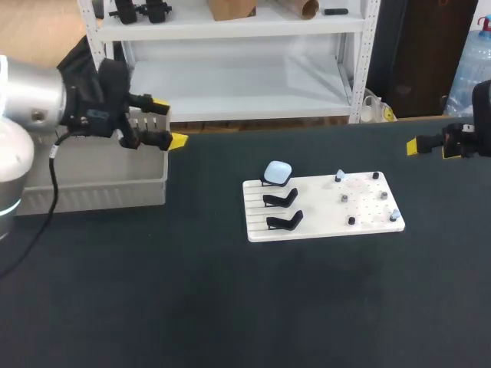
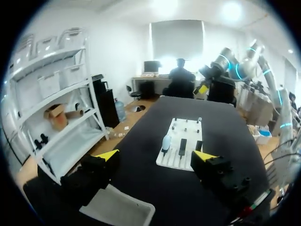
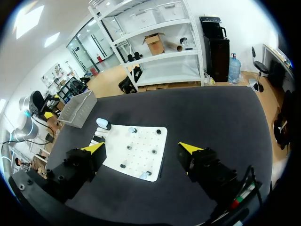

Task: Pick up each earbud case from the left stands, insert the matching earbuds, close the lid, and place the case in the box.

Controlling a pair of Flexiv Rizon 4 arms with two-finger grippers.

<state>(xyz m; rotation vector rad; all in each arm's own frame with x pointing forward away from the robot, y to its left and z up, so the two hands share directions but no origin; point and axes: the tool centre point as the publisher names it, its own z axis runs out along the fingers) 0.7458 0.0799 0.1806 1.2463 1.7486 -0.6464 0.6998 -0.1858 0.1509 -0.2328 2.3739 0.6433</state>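
The left fingers (image 1: 177,141) hang spread wide and empty, with the grey box (image 1: 92,192) just under them. Well ahead of them on the dark counter (image 1: 153,307), a pale-blue earbud case (image 1: 277,172) sits on the rearmost stand of a white board (image 1: 322,224). The right fingers (image 1: 420,146), wide apart and empty, hover well beside that board.

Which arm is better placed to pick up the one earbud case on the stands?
Probably left. The earbud case sits at the left end of the board, nearer the left arm, whose open jaws hang at the box. The right arm would have to reach across the board.
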